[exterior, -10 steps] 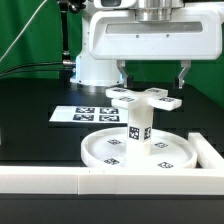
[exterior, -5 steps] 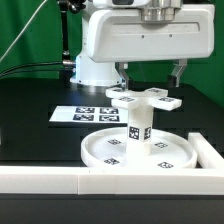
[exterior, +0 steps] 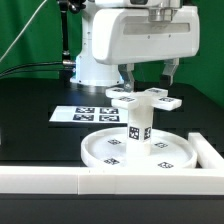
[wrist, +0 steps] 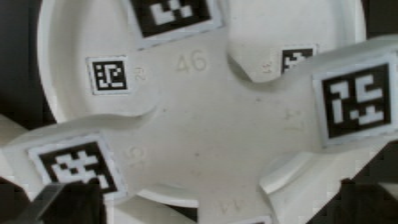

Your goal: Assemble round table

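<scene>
The large rimmed round disc point(exterior: 100, 152) lies at the front of the table. The short thick post point(exterior: 138, 130) stands upright on its middle. The flat cross-shaped piece point(exterior: 145, 97) rests level on top of the post. My gripper point(exterior: 150, 74) hangs open and empty just above the cross piece, one finger on each side, touching nothing. The wrist view looks straight down on the cross piece point(wrist: 214, 110), whose tagged arms spread outward. A dark fingertip point(wrist: 48, 198) shows at that view's edge.
The marker board point(exterior: 85, 114) lies on the black table behind the disc, at the exterior view's left. The long white border wall point(exterior: 60, 180) runs along the front and turns back at the right point(exterior: 210, 150). The arm's white base point(exterior: 95, 68) stands behind.
My open gripper has turned above the cross piece, staying at about the same height. The disc, post and cross piece have not moved.
</scene>
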### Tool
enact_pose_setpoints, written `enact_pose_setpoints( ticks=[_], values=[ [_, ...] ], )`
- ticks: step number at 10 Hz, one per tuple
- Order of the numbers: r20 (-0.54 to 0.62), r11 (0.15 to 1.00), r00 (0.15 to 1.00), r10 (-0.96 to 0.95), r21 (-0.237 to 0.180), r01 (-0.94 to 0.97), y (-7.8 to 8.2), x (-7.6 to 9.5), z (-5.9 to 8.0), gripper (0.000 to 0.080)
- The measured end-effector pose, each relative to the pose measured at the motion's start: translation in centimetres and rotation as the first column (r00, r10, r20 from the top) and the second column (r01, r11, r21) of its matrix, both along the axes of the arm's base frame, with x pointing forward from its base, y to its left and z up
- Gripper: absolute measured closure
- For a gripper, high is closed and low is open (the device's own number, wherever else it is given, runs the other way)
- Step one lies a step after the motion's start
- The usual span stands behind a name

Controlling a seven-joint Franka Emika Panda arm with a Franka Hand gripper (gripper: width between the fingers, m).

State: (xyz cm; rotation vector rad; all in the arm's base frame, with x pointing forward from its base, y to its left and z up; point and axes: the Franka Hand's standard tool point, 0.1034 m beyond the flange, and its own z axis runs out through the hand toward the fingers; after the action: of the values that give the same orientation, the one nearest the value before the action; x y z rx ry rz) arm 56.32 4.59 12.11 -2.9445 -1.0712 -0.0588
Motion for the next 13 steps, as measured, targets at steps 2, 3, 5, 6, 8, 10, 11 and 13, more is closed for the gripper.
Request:
enact_pose_setpoints(
  ticks=[2,3,5,6,8,10,11,13],
  values=[
    [0.001,0.987,0.987,0.16,-0.017,-0.16,-0.4,0.0,-0.1,0.015],
    [0.001,0.957,0.957,0.289,-0.036,-0.289,-0.6,0.0,0.0,0.015],
    [-0.012,0.887,0.889,0.458,-0.058,-0.458,-0.8,0.0,0.0,0.015],
    [-0.015,0.843,0.845,0.535,-0.061,-0.535,-0.9,0.0,0.0,0.015],
    [-0.019,0.802,0.805,0.593,-0.07,-0.593,-1.2,0.1,0.0,0.015],
    [-0.038,0.718,0.723,0.69,-0.085,-0.69,-1.7,0.1,0.0,0.015],
    [-0.041,0.682,0.688,0.724,-0.098,-0.724,-1.4,0.1,0.0,0.015],
    [-0.059,0.6,0.607,0.793,-0.103,-0.794,-1.2,-0.4,-0.3,0.015]
  ],
)
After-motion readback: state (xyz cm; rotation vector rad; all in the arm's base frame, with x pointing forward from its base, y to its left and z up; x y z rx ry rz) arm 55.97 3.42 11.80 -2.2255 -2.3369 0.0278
